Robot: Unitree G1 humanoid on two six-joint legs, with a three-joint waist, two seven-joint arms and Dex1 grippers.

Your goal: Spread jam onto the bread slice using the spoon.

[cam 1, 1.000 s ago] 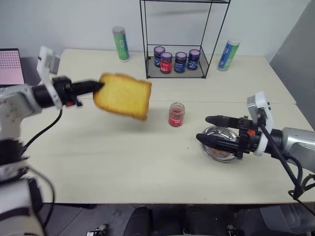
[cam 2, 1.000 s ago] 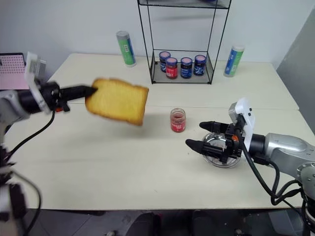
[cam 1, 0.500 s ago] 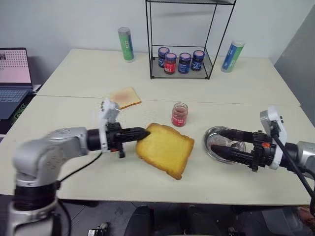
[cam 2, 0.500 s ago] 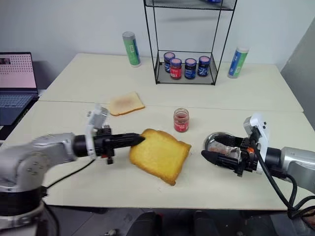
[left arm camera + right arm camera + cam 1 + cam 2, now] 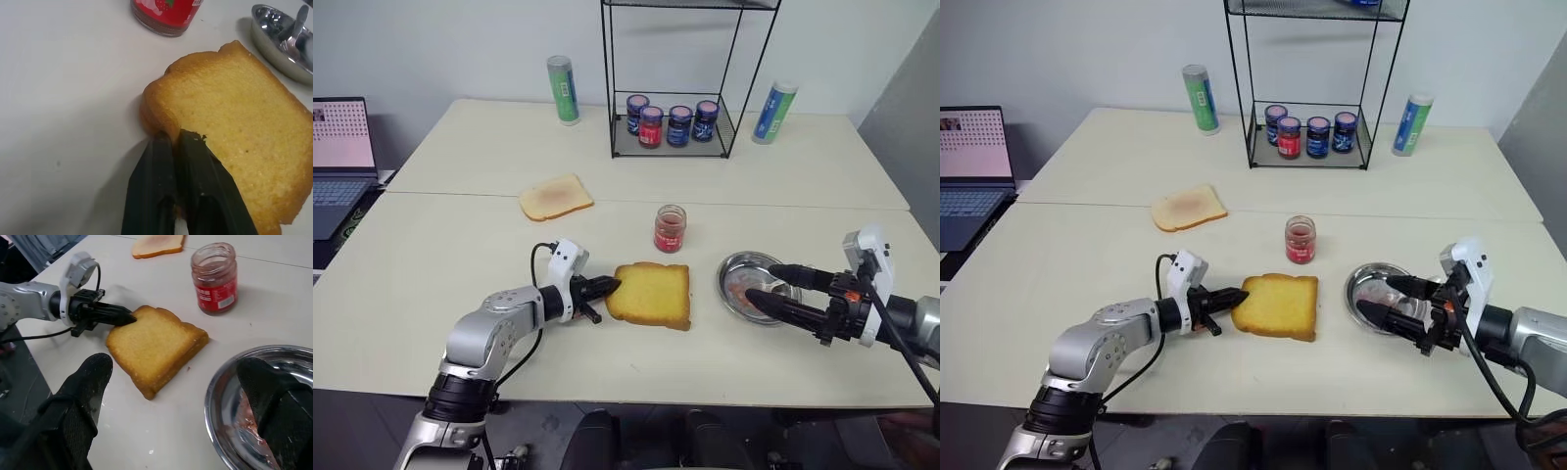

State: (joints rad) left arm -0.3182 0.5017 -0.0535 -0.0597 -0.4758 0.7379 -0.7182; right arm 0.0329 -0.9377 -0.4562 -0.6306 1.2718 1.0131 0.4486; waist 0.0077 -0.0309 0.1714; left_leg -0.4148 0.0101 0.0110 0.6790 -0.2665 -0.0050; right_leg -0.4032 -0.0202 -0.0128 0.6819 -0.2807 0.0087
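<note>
Centre frame, the thick, porous golden bread slice [image 5: 651,295] lies flat on the matte table [image 5: 460,245], its corner clamped by the left gripper [image 5: 610,286]; the right gripper [image 5: 760,282] gapes over a shiny steel bowl [image 5: 736,266].

A thick, square golden-yellow bread slice [image 5: 651,294] with a darker brown crust lies flat near the table's [image 5: 460,235] front edge, about midway along it. Behind it, toward the table's middle, stands a small clear glass jar of red jam [image 5: 670,228], upright and lidless. A small silver metal spoon [image 5: 296,30] rests in a shiny round metal bowl [image 5: 752,284] to the slice's right.
</note>
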